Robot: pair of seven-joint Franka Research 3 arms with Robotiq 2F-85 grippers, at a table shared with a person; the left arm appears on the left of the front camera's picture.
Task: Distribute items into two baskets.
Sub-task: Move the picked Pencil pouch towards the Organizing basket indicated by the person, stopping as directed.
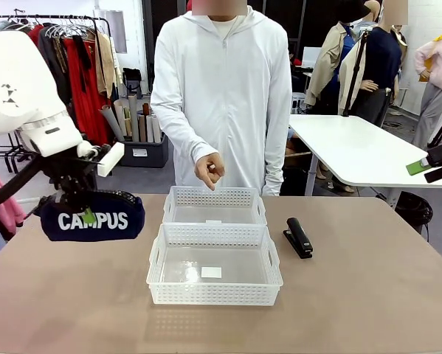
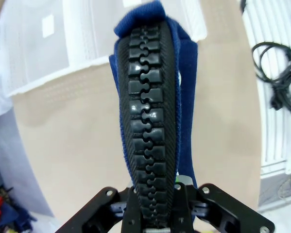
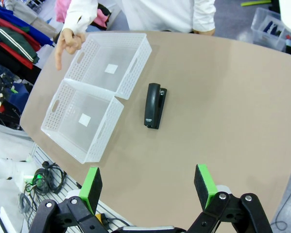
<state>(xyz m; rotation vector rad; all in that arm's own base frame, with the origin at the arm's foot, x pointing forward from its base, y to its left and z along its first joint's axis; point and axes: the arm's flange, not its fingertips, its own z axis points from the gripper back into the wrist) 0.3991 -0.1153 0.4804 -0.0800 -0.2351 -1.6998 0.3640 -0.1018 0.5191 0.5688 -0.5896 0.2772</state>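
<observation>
Both jaws of the left gripper are clamping the CAMPUS pouch by its zip edge above the table's left edge. Its soft body may snag a rim of the baskets mid-table. The right gripper is hanging wide open and empty, and the stapler is lying just right of the baskets.

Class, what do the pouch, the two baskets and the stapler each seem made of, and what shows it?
Pouch: navy matte fabric, soft-looking; chunky black zip teeth, probably moulded plastic.
Near basket and far basket: white, slightly see-through plastic, moulded lattice walls, glossy floor.
Stapler: smooth black casing, plastic or painted metal; cannot tell which.
</observation>
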